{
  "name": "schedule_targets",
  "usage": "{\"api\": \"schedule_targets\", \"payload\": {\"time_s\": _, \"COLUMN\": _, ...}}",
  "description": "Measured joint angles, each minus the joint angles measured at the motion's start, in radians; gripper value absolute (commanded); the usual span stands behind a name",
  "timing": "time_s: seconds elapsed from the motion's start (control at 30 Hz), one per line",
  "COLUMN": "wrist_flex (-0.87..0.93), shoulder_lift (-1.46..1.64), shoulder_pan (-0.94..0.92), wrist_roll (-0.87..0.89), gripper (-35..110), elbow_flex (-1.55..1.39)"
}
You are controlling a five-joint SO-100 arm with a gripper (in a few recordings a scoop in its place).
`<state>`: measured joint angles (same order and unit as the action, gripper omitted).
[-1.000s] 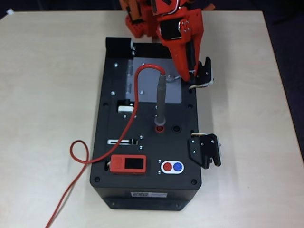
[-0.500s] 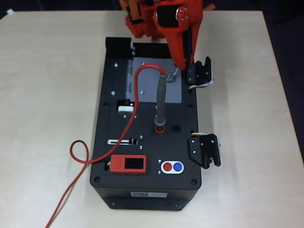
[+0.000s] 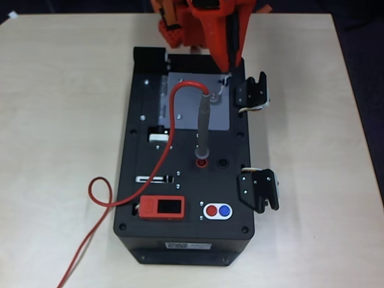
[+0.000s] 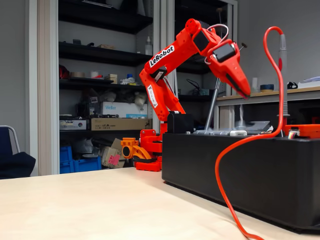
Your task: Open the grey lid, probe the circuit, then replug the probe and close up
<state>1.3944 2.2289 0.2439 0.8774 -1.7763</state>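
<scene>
The grey lid [image 3: 186, 114] lies flat and closed on the far half of the black box [image 3: 150, 198], its small knob [image 3: 217, 99] near the right edge. It covers the circuit. The grey probe [image 3: 203, 129] stands upright in a red socket [image 3: 201, 162], and its red wire [image 3: 171, 126] arches over the lid. My red gripper [image 3: 228, 71] hangs over the lid's far right corner, just behind the knob. In the fixed view the gripper [image 4: 244, 91] is raised well above the box [image 4: 240, 170], its jaws together and holding nothing, left of the probe [image 4: 284, 75].
An orange-red display module [image 3: 162, 207] and a red and blue button pair [image 3: 217, 210] sit near the box's front. Two black latches [image 3: 252, 96] [image 3: 259, 189] stick out on its right side. The wire's loop [image 3: 99, 192] trails over the table [image 3: 54, 120] at the left.
The gripper has pulled back and risen from beside the knob toward the arm's base. The lid, probe and wire have not moved.
</scene>
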Motion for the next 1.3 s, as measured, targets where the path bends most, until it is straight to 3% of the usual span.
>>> {"api": "schedule_targets", "payload": {"time_s": 0.27, "wrist_flex": 0.091, "shoulder_lift": -0.064, "shoulder_pan": -0.051, "wrist_roll": -0.011, "gripper": 1, "elbow_flex": 0.112}}
{"api": "schedule_targets", "payload": {"time_s": 0.33, "wrist_flex": 0.097, "shoulder_lift": -0.064, "shoulder_pan": -0.04, "wrist_roll": -0.002, "gripper": 9, "elbow_flex": 0.11}}
{"api": "schedule_targets", "payload": {"time_s": 0.67, "wrist_flex": -0.034, "shoulder_lift": 0.1, "shoulder_pan": 0.034, "wrist_roll": 0.018, "gripper": 21, "elbow_flex": -0.252}}
{"api": "schedule_targets", "payload": {"time_s": 0.97, "wrist_flex": -0.12, "shoulder_lift": 0.268, "shoulder_pan": 0.061, "wrist_roll": 0.018, "gripper": 18, "elbow_flex": -0.505}}
{"api": "schedule_targets", "payload": {"time_s": 1.3, "wrist_flex": -0.23, "shoulder_lift": 0.253, "shoulder_pan": 0.058, "wrist_roll": -0.015, "gripper": 15, "elbow_flex": -0.545}}
